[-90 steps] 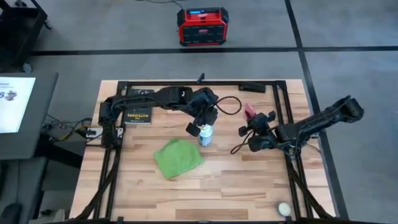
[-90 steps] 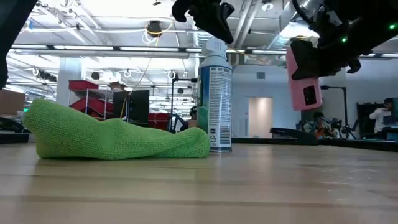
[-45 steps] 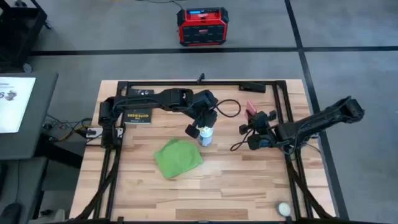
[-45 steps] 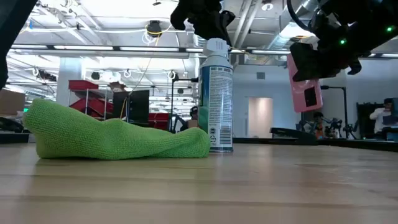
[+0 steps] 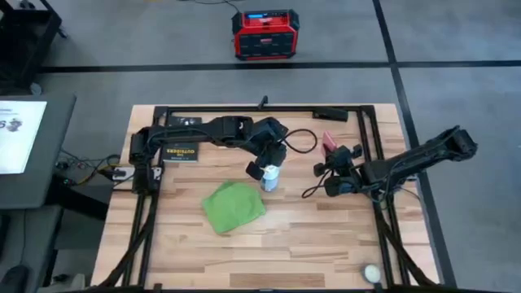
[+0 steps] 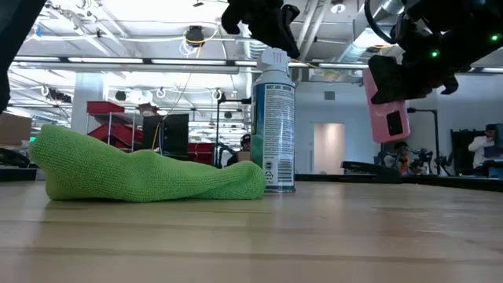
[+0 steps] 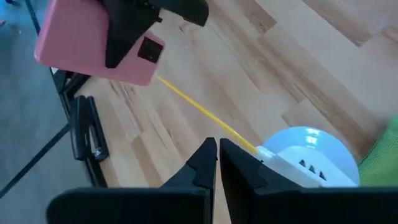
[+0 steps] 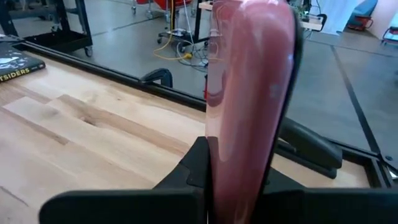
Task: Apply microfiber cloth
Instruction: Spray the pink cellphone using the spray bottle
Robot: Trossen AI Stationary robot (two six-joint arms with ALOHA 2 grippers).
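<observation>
While the microfiber cloth [image 5: 234, 206] lay bunched on the tabletop [image 5: 326, 236] beside the spray can [image 5: 269, 177], the left pincer [image 5: 262, 168] hovered over the can's cap, fingers nearly together and empty. The right pincer [image 5: 333, 157] was clamped on a pink phone [image 6: 387, 110], held upright above the tabletop.

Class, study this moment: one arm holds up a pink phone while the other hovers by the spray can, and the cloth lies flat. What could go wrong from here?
1. The left gripper, shut, hangs right above the upright spray can; a sideways nudge could topple it onto the microfiber cloth.
2. The right gripper holds the pink phone in the air; a slip could drop it onto the wooden table.
</observation>
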